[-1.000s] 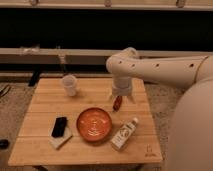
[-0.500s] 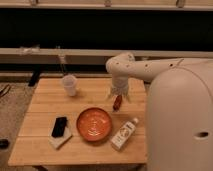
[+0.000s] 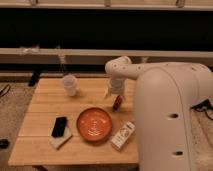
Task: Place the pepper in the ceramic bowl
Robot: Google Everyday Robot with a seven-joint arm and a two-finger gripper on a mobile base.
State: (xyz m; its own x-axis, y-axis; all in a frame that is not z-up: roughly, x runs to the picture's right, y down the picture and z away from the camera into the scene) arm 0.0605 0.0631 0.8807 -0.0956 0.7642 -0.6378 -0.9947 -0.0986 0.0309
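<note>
A: The arm reaches in from the right side of the view, and the claw (image 3: 115,96) hangs over the back half of the table (image 3: 45,105), pointing down.

B: It's spread wide, though not as wide as it goes. The pepper (image 3: 117,103), small and dark red, sits below the tips.

A: Is the claw touching it?

B: No, it isn't. The pepper rests on the wood.

A: And the ceramic bowl (image 3: 94,124)?

B: It's nearer the camera and a little left of the pepper, close by but apart, with its speckled orange inside showing.

A: There's a white bottle (image 3: 122,135) lying just beside the bowl's right rim.

B: On the other side, a black phone (image 3: 59,126) lies on a pale pad (image 3: 61,141). A translucent cup (image 3: 69,85) stands at the back left, well apart from the claw.
</note>
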